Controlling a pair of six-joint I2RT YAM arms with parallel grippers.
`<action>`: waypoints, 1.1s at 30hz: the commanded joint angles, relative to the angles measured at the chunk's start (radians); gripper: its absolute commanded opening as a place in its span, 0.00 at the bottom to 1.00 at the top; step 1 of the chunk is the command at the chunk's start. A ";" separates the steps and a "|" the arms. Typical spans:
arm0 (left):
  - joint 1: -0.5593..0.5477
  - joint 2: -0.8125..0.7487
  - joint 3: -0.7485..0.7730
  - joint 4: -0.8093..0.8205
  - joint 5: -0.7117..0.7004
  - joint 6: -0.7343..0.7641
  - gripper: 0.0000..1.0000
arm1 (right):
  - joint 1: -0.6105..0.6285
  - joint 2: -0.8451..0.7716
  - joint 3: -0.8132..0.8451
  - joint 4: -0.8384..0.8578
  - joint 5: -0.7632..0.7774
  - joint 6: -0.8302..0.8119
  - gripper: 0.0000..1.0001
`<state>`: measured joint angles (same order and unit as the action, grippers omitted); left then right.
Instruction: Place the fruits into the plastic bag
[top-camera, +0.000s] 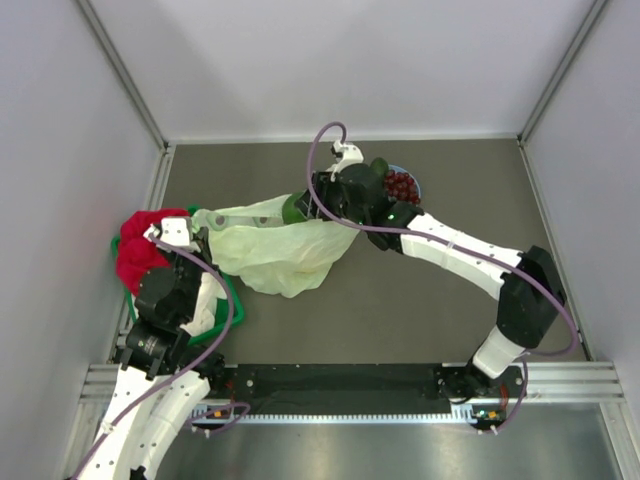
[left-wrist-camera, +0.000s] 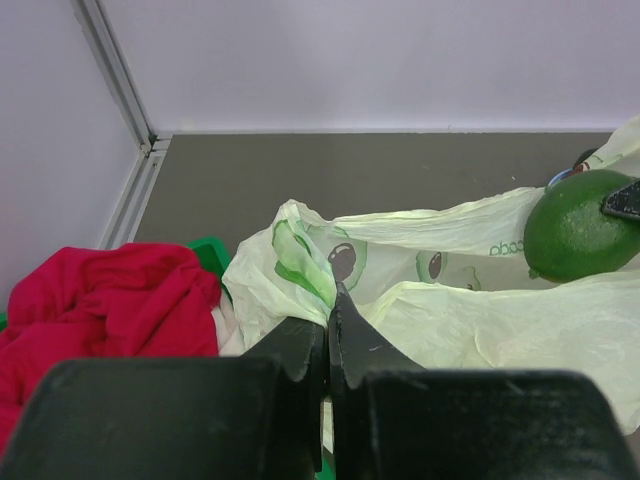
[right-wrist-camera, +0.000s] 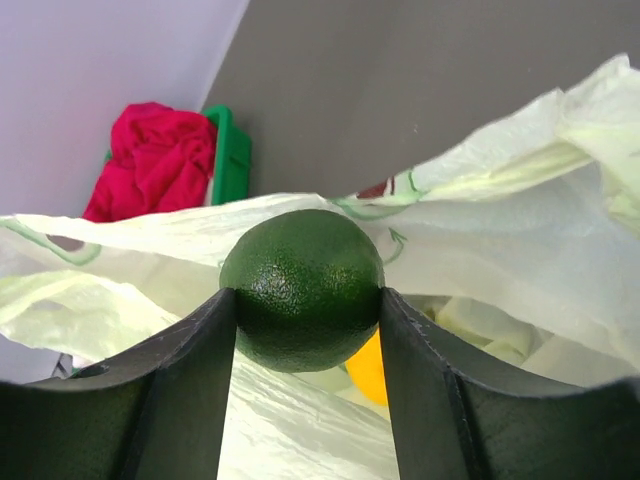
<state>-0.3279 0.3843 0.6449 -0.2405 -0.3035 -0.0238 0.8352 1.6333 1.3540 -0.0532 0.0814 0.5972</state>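
- We see the left gripper (left-wrist-camera: 328, 335) with its fingers pressed together, pinching a fold of the plastic bag (top-camera: 280, 250) at its left edge.
- The bag hangs open above the table (top-camera: 420, 310), left of centre. Its mouth faces the right arm, and its pale green film is printed with small avocado pictures.
- The right gripper (right-wrist-camera: 308, 298) is clamped on the green avocado-like fruit (left-wrist-camera: 580, 225), one finger on each side of it.
- We place that fruit at the bag's mouth, over the top edge of the film. It is off the table and not let go.
- The round orange-yellow citrus (right-wrist-camera: 370, 368) is inside the bag, partly hidden below the green fruit in the right wrist view.
- The dark red grape bunch (top-camera: 401, 186) sits on the blue plate (top-camera: 419, 186) at the far side of the table, just beside the right wrist and outside the bag.
- We see the small dark fruit on the blue plate, beside the grapes.
- The red cloth (top-camera: 140, 245) is heaped in a green bin (right-wrist-camera: 232, 155) at the left wall, close to the left gripper.
- A white cloth (top-camera: 207, 300) lies just beside it, under the left arm.
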 joint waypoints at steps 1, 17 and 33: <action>0.004 0.001 0.001 0.041 0.003 0.004 0.00 | 0.012 -0.012 0.003 0.004 0.004 0.013 0.43; 0.004 -0.008 0.001 0.040 0.003 0.002 0.00 | 0.091 -0.012 -0.124 -0.020 0.015 0.064 0.42; 0.004 -0.005 -0.004 0.047 0.058 0.002 0.00 | 0.108 0.250 0.080 -0.048 0.069 -0.010 0.42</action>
<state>-0.3279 0.3840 0.6449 -0.2401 -0.2848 -0.0238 0.9314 1.8061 1.3254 -0.0948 0.1036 0.6479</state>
